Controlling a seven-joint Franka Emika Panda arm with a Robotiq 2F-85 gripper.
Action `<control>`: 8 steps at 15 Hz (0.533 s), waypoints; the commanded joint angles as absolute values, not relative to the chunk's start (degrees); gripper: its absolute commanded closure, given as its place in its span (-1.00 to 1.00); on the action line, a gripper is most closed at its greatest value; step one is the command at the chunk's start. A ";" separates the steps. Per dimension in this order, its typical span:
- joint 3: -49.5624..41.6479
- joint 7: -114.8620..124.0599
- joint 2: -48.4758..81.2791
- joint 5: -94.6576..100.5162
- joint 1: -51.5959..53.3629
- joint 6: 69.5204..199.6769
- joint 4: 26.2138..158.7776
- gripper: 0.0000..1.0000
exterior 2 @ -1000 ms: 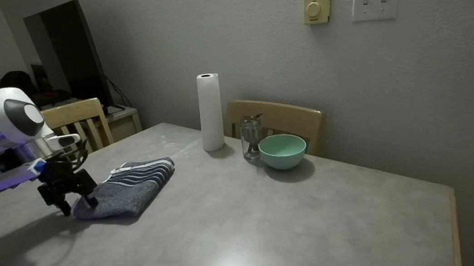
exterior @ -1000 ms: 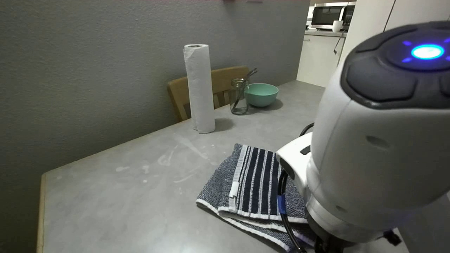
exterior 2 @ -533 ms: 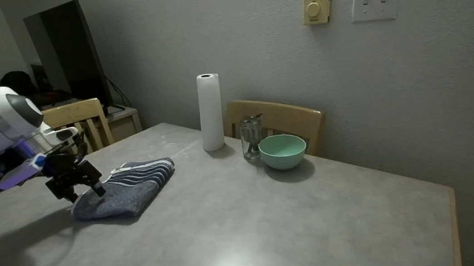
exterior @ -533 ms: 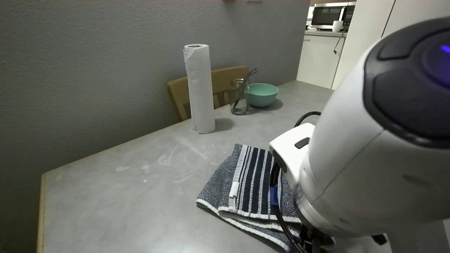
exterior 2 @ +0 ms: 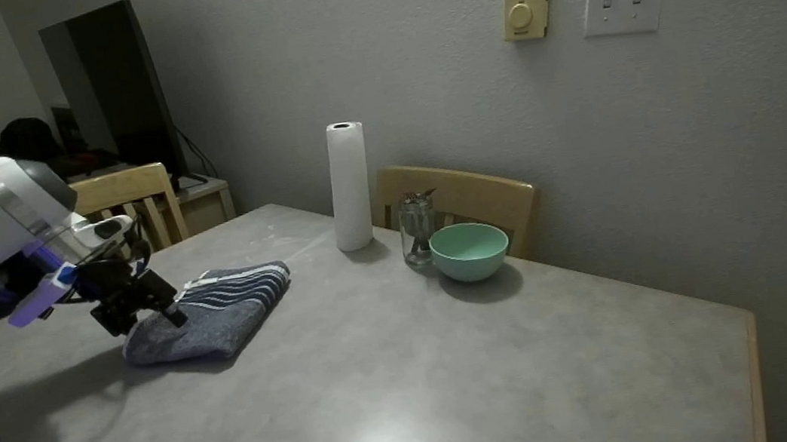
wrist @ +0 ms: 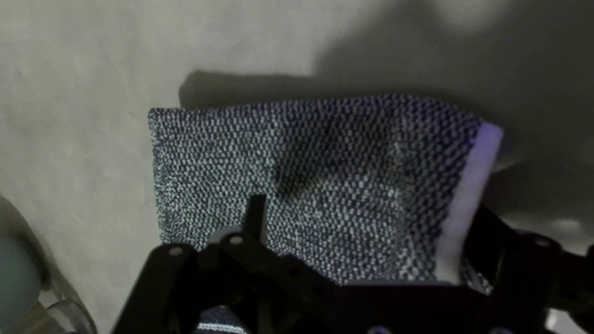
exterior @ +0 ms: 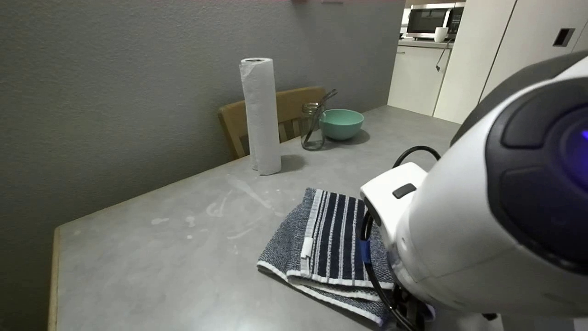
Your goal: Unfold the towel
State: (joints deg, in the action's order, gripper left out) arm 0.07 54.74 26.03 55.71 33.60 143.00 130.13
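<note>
**The towel (exterior 2: 209, 325) lies folded, with the gripper (exterior 2: 150, 320) spread over its end**

In an exterior view, the towel is on the table (exterior 2: 381, 359), between the left corner and the edge along the wall (exterior 2: 418, 58). The gripper is over one end of it, spread apart, with nothing in its hold. Along that wall edge stand an upright paper roll (exterior 2: 350, 189), a glass jar (exterior 2: 417, 229) and, just beside the jar, a green bowl (exterior 2: 470, 253). None touches the towel, but the roll is nearest and tall, so a wide unfolding toward the wall could knock it over.

In an exterior view, the striped band (exterior: 337, 239) with its white label (exterior: 307, 247) faces upward, and white-edged layers (exterior: 330, 290) show one over another. The arm (exterior: 450, 257) hides the remaining part, and its cable (exterior: 365, 233) hangs close to the towel, where it might catch.

In the wrist view, one of the fingers (wrist: 255, 218) is over the towel and the other stands outside, just beside a white hem (wrist: 468, 199); whether they touch it, one cannot tell. The towel should be soft, light and limp, not fragile and hardly slippery. This hem seems a good place to take hold, but only of the upper layer; a deep grip would probably lift all layers together.
</note>
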 commanded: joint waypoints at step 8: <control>5.73 60.04 28.13 58.62 29.05 137.28 127.86 0.08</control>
